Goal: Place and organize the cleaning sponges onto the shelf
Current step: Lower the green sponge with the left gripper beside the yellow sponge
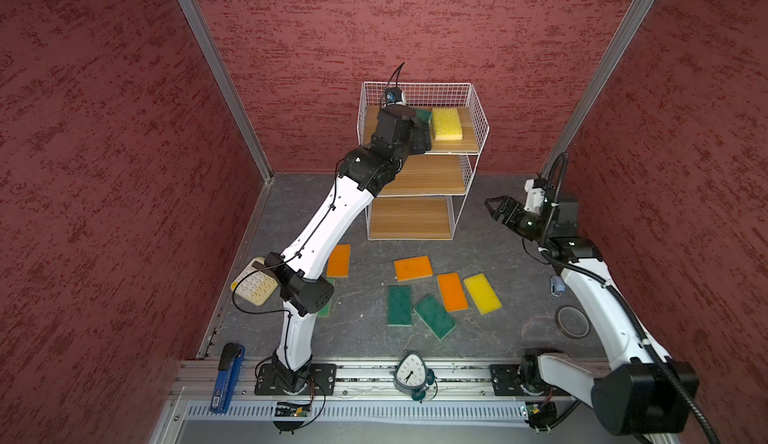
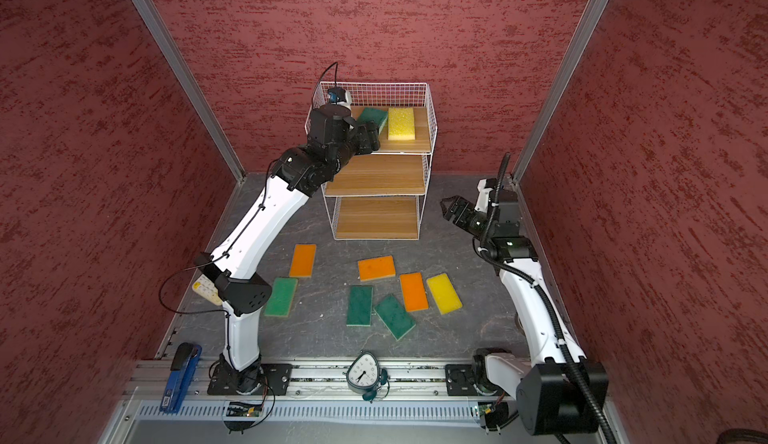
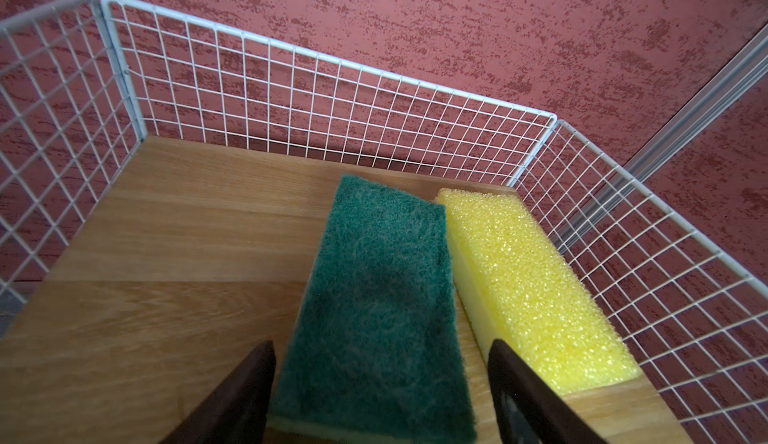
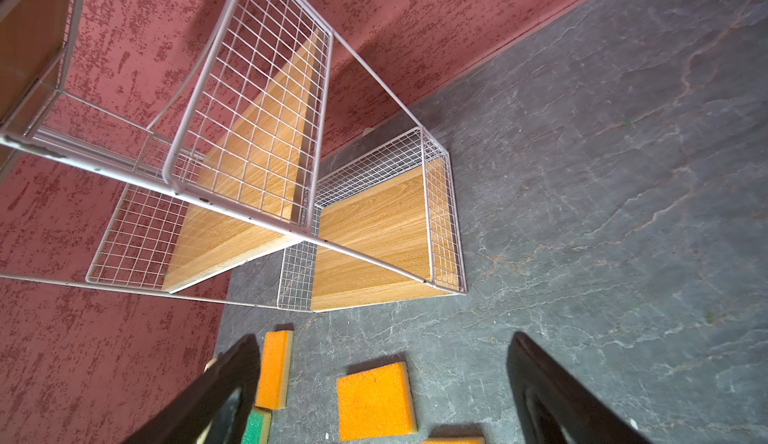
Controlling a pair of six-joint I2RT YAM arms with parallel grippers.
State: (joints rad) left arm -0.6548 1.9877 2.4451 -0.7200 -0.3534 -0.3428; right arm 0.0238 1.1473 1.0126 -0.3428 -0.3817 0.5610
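My left gripper (image 3: 381, 343) hovers over the top tier of the shelf (image 1: 478, 121). Its jaws are spread to either side of a green sponge (image 3: 374, 288) and are not clamping it. That sponge lies flat on the top board at a slight angle, up against a yellow sponge (image 3: 532, 279) that sits beside the wire side wall.

My right gripper (image 1: 493, 210) hangs to the right of the shelf, jaws wide apart and empty.

Seven loose sponges lie on the grey floor (image 2: 457, 338) in front of the shelf:
- three orange ones (image 2: 303, 260) (image 2: 376, 268) (image 2: 414, 291)
- three green ones (image 2: 281, 296) (image 2: 360, 305) (image 2: 394, 316)
- one yellow one (image 2: 444, 293)
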